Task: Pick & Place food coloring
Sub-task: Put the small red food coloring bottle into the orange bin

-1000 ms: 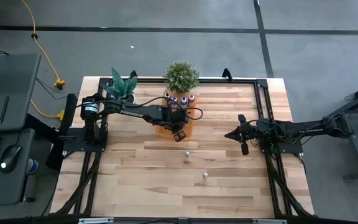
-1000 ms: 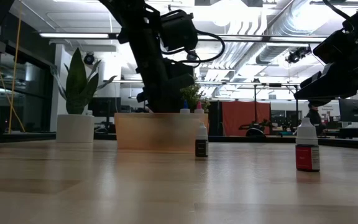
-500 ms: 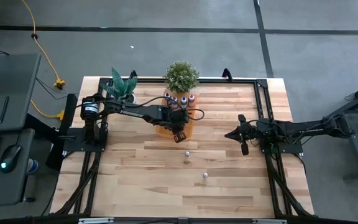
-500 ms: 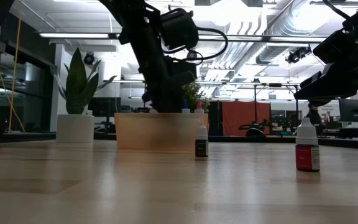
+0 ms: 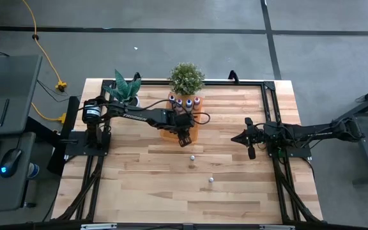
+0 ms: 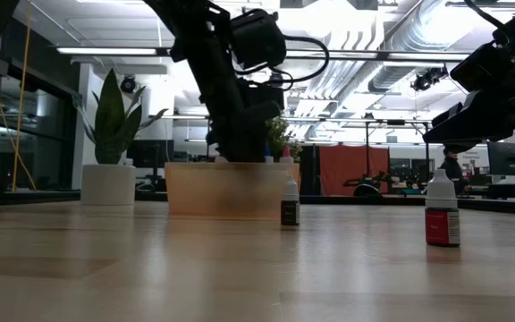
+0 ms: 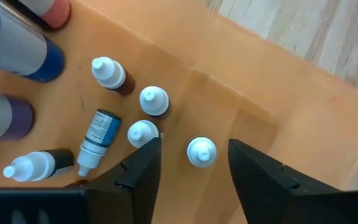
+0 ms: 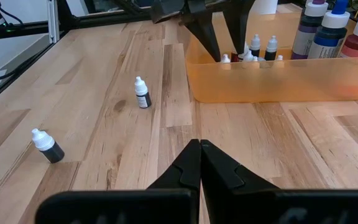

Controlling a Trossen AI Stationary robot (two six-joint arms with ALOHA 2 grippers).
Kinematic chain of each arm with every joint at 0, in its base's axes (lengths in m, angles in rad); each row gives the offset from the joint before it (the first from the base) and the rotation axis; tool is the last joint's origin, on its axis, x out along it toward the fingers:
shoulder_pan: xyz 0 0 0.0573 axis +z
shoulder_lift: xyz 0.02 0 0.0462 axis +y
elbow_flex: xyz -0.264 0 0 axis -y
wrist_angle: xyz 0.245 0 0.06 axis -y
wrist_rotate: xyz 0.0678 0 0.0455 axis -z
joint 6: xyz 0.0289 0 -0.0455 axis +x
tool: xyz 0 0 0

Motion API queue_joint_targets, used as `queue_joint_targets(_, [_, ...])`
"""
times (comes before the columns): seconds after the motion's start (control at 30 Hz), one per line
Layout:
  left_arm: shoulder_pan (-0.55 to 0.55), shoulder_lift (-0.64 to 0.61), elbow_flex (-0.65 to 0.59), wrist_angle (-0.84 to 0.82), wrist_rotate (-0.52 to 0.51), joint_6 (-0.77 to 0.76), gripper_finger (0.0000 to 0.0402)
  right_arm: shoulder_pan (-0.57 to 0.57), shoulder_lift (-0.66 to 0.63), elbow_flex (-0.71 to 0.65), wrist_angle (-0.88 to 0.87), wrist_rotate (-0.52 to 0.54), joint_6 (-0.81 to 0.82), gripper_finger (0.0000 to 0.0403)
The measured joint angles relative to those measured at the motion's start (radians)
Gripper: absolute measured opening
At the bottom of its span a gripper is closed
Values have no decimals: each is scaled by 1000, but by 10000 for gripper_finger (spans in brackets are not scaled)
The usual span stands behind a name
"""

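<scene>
— Where is your left gripper [image 7: 193, 163] right now?

— Down inside the orange tray [image 7: 272, 118], near the tabletop's [image 5: 235, 191] far edge. My fingers [image 7: 143, 168] stand apart, and one small white-capped bottle [image 7: 201, 152] stands upright between them; I can't tell whether they touch it.

— What else is in the tray?

— Three more little bottles stand just beside that one, two lie on their sides [image 7: 98, 138], and larger bottles with blue and purple bodies [image 8: 330, 32] stand at the tray's far side.

— Anything left out on the wood?

— Two small bottles: one [image 5: 192, 158] just off the tray's near side, another [image 5: 211, 180] farther toward the near edge, both upright.

— And your right gripper [image 8: 199, 163]?

— It waits over the right side of the tabletop, fingers pressed together, nothing in them.
</scene>
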State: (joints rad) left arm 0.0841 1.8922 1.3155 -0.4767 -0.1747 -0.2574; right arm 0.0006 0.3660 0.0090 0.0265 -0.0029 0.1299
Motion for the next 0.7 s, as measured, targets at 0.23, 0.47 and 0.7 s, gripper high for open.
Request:
queue_joint_targets(0.23, [-9,-3,29,0,-1,25,189,0,0,0,0,0,0,0])
queue_joint_targets(0.47, [-24,-22,69,8,-9,78,189,0,0,0,0,0,0,0])
queue_joint_targets(0.7, [-44,-99,74,9,-41,78,189,0,0,0,2,0,0,0])
